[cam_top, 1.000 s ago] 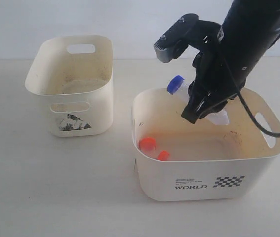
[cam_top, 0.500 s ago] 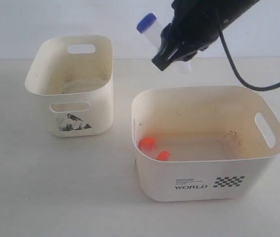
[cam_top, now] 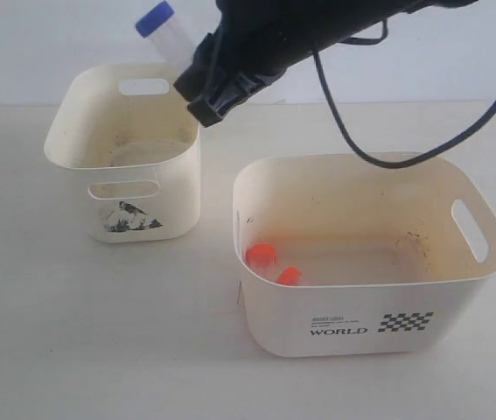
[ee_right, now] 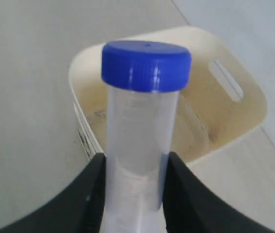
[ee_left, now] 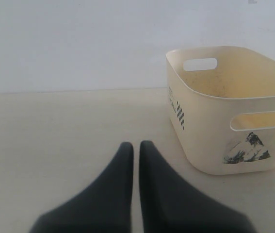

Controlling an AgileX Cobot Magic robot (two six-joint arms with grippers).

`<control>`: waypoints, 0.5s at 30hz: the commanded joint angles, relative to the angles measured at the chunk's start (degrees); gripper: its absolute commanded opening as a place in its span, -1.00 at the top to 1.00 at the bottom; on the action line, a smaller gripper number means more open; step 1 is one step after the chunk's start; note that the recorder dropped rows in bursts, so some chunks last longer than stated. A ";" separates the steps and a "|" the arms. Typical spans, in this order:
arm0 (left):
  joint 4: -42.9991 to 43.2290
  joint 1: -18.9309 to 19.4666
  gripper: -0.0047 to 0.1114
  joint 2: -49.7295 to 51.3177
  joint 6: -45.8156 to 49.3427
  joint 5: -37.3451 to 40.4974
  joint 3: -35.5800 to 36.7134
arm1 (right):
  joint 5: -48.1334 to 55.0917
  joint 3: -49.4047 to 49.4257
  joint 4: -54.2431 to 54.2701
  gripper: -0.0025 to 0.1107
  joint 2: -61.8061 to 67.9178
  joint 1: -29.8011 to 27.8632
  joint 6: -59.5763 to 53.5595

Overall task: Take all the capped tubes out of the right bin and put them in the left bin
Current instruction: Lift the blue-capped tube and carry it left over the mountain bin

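I have the right end effector [ee_right: 135,194] clenched low on the blue-capped tube [ee_right: 142,121], in the air by the left bin [cam_top: 64,149]. I judge it light, rigid and slick: grip the body, not the cap. 2 orange-capped tubes [cam_top: 261,255] lie in the right bin [cam_top: 361,324]. Left end effector [ee_left: 134,145]: closed, empty.

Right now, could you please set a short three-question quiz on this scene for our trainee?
1. True or false: the right gripper holds the blue-capped tube.
2. How many orange-capped tubes lie in the wide bin? A one, B two, C three.
3. Fill in the gap: the jaws of the left gripper are ___.

Key: 1 true. 2 B. 3 shut.
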 commanded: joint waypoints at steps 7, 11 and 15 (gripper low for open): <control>0.13 0.02 0.84 0.03 -0.54 0.01 -0.21 | -10.67 -8.72 7.82 0.96 13.36 7.84 -9.70; 0.13 0.02 0.84 0.03 -0.54 0.01 -0.21 | -9.39 -18.58 5.46 0.96 20.08 7.84 -5.85; 0.13 0.02 0.84 0.03 -0.54 0.01 -0.21 | -6.76 -24.57 1.77 0.76 23.90 7.84 -3.08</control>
